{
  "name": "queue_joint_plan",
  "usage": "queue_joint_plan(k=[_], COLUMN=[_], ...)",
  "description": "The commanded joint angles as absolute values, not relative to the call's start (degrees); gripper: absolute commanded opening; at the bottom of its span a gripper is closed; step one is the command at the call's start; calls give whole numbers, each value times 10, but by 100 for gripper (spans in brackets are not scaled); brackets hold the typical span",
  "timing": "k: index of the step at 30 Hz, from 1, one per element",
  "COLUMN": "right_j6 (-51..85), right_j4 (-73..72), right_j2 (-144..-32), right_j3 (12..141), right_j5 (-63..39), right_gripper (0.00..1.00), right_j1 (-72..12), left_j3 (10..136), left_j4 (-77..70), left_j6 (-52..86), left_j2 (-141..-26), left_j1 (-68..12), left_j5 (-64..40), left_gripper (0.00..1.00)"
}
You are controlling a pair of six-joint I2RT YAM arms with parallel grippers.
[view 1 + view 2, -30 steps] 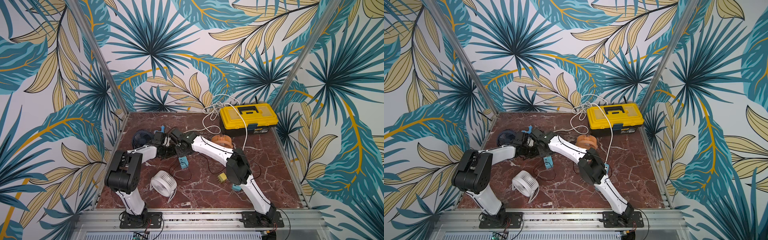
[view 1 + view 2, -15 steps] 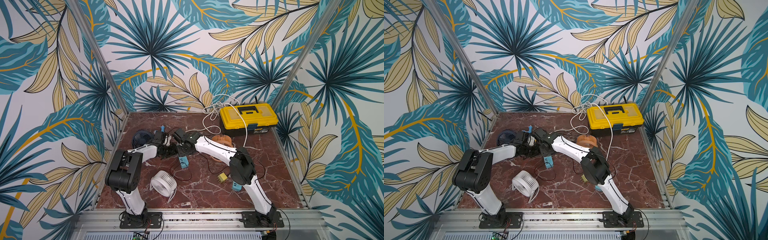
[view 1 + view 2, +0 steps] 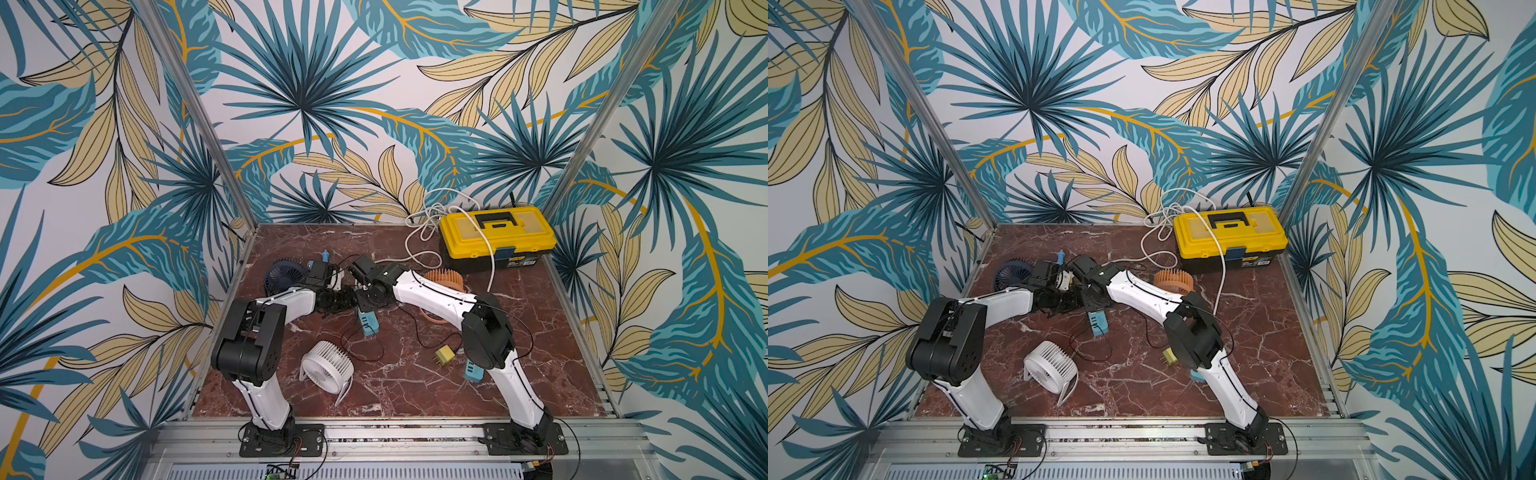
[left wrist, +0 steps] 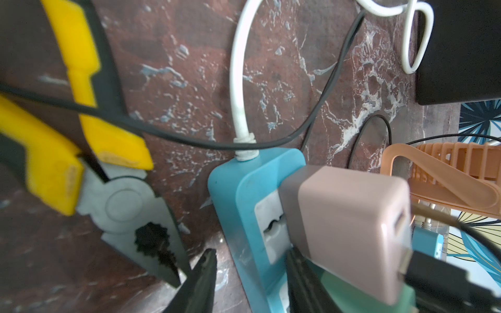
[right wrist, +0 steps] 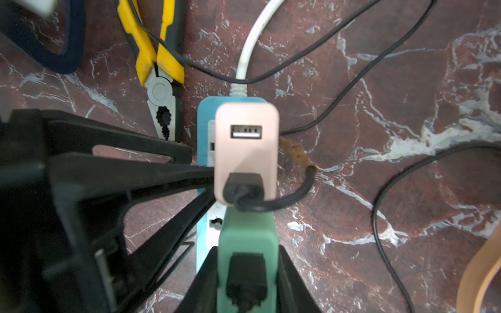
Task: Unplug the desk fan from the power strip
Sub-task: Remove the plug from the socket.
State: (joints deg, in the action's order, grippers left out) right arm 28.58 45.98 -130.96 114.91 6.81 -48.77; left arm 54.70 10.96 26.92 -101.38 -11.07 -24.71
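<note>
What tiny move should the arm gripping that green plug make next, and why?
Probably a short pull straight away from the sockets. The right gripper is shut on the green adapter, which looks seated in the blue power strip, and the left gripper is closing on the strip's edge to brace it. A straight pull should free the prongs without dragging the strip.

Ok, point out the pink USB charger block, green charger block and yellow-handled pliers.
Pink USB charger block (image 5: 246, 157), right wrist view, face between its ports.
Green charger block (image 5: 246, 238), right wrist view, face beside its plug.
Yellow-handled pliers (image 5: 160, 92), right wrist view, grey pivot.
</note>
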Motion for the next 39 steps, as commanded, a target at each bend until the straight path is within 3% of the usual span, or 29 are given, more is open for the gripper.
queue_joint_plan(k=[1, 8, 14, 22, 28, 39], right_j6=[285, 260, 273, 264, 249, 271], right_j4=[468, 535, 482, 451, 398, 358], right_j2=[-1295, -1320, -1289, -1214, -1132, -1107], right_j3=[1170, 1225, 1173, 1098, 1004, 892], right_j5=[86, 180, 86, 41, -77, -324], right_gripper=[4, 4, 4, 4, 5, 6], right_j1=[-503, -529, -510, -484, -435, -409], left_j3=[541, 544, 553, 547, 546, 541], left_j4=[157, 176, 187, 183, 179, 147], left_j6=[252, 246, 243, 243, 236, 243], left_j2=[-1045, -1046, -1049, -1044, -1035, -991], left_j1=[-113, -112, -114, -115, -115, -116], left_j5=[-178, -173, -166, -164, -162, -162], left_gripper=[45, 41, 40, 42, 46, 50])
